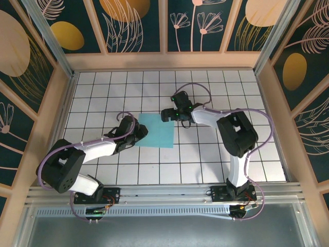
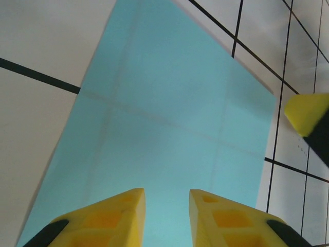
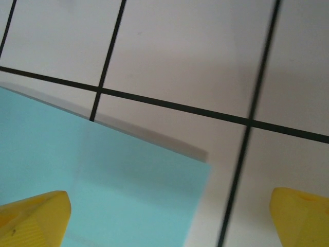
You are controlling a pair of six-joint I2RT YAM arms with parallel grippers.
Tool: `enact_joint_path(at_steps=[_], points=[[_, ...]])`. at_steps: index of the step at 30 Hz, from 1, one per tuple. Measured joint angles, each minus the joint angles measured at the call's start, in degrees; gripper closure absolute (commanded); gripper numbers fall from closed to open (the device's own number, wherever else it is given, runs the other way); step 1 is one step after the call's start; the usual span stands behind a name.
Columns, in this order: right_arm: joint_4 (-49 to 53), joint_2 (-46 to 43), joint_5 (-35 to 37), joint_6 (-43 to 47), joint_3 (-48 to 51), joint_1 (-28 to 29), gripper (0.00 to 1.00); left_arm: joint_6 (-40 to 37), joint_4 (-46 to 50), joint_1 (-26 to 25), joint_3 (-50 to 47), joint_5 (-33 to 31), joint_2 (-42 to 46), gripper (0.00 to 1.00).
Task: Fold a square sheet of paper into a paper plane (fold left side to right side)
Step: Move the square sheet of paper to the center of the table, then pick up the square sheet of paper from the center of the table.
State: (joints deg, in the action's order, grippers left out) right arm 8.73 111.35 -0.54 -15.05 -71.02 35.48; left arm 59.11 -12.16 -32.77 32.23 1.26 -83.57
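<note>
The left gripper (image 2: pixel 166 198), its 2 fingers narrowly apart, hangs over the square sheet of paper (image 2: pixel 169 128); the right gripper (image 3: pixel 168 198), spread wide, hovers over one corner.

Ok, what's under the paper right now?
The tiled table: its grid lines show faintly through the paper. The corner by the right gripper casts a shadow, so may be slightly raised. What lies beneath the near edge, at the left gripper, is hidden.

No text, label, brand or number can be read. The square sheet of paper (image 1: pixel 157 131) at centre is unprinted; only plants and round shapes are drawn on the wall panels (image 1: pixel 138 25) above.
</note>
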Motion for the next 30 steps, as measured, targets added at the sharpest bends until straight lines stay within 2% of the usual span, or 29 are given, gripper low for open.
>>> enact_joint_path(at_steps=[7, 20, 30], points=[[2.23, 4.09, 2.14, 0.20, -5.81, 2.43, 0.05, -1.18, -0.04, 0.87, 0.00, 1.46, -2.25, 0.76], [3.69, 7.06, 3.32, 0.37, -7.52, 3.76, 0.04, -1.92, -0.90, 0.92, -0.07, 2.78, -6.10, 0.79], [4.33, 7.23, 3.58, 0.37, -7.80, 5.07, 0.08, -1.90, -2.23, 0.92, -0.07, 2.84, -6.78, 0.79]])
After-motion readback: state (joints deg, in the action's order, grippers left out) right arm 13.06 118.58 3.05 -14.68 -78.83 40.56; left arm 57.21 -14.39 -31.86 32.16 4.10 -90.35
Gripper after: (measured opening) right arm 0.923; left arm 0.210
